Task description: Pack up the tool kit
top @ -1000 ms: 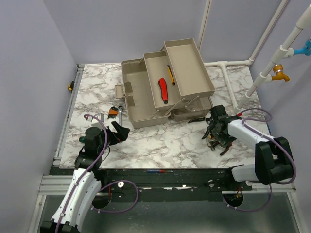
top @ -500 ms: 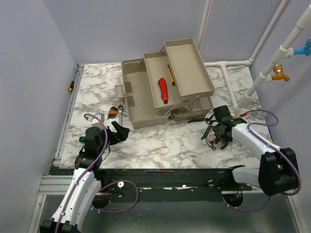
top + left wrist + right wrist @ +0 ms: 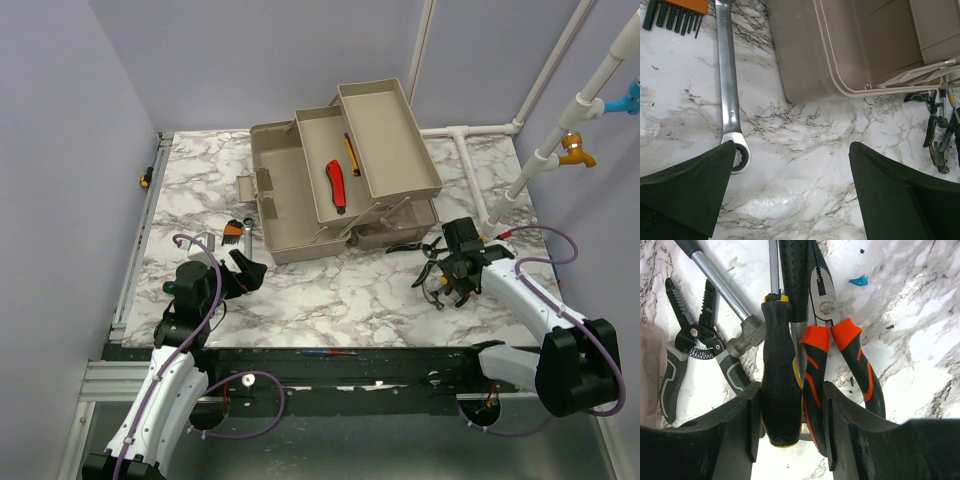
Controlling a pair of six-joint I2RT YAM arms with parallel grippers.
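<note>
We are looking at the toolbox (image 3: 290, 200) standing open on the marble table (image 3: 330, 295), in the middle and toward the far edge, with its 2 fold-out trays raised toward the right. A red cutter (image 3: 336, 185) is lying in the lower tray. A thin yellow-and-black tool (image 3: 352, 155) is lying at the seam between that tray and the upper one.

Just in front of the toolbox's right end, toward the table's right edge, the right gripper (image 3: 791, 389) is rising from a heap of hand tools. Its 2 fingers are pressing in on the black-and-yellow screwdriver (image 3: 780, 365) handle. 1 orange-and-black handle of the pliers (image 3: 845, 355) is squeezed in beside it against the other finger. Everything else in the heap is resting on the table. The hammer (image 3: 747, 337) is lying just left of the screwdriver, and a black wire stripper (image 3: 695, 335) is lying further left.

Near the table's near-left corner, the left gripper (image 3: 246, 268) is hanging with its fingers spread wide and gripping nothing. A steel wrench (image 3: 730, 100) and an orange hex key set (image 3: 675, 10) are lying just beyond it, left of the toolbox.
</note>
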